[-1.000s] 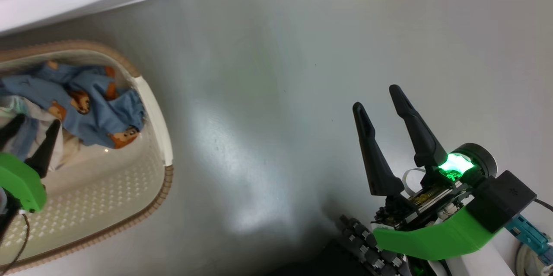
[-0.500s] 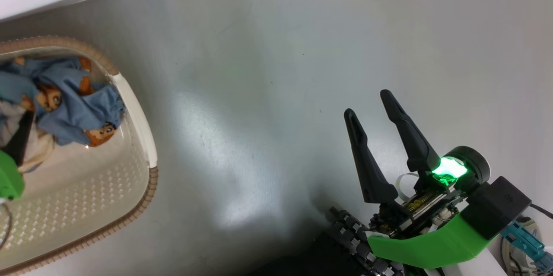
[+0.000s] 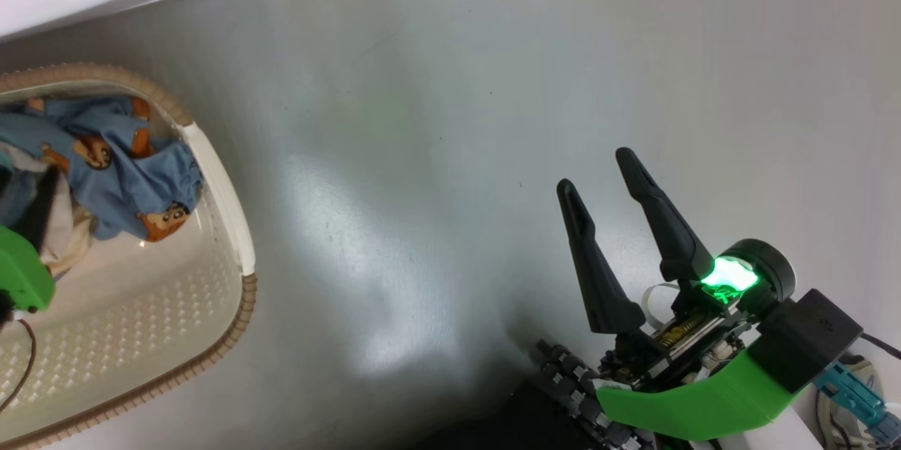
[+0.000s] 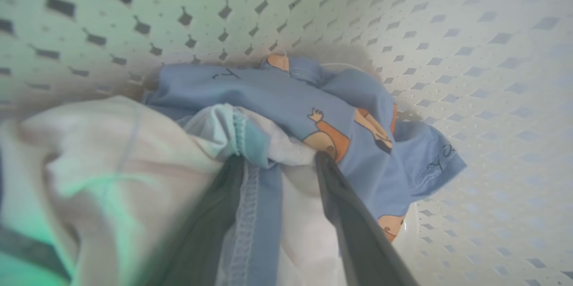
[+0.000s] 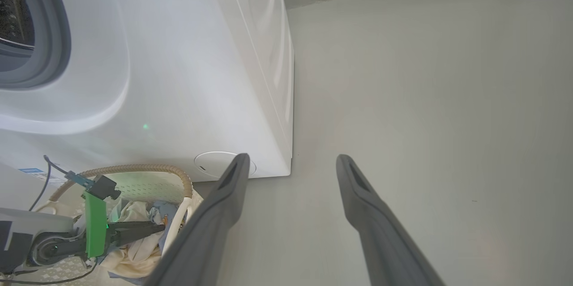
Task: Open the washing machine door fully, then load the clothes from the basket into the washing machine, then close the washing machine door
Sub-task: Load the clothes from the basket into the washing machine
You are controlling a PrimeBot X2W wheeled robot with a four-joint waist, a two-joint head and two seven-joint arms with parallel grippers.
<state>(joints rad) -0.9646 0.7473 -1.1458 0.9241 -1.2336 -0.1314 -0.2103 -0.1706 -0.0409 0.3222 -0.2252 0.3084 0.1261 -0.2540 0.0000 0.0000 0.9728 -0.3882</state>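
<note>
1. Grey floor is lying bare under everything, and the basket is standing on it close by the front of the washer.
2. Inside the basket, the left claw is closing on the clothes. Its fingers are still mostly open, with white cloth and blue trim bunched between them.
3. Blue printed cloth is lying just past the tips, against the basket's far wall.
4. The washer's grey seal is showing above the basket. I judge the lift is going to need to clear the rim first, then head for the drum. The left claw is nearer.
5. The right claw is hanging wide and empty over open floor, well apart from the basket.
</note>
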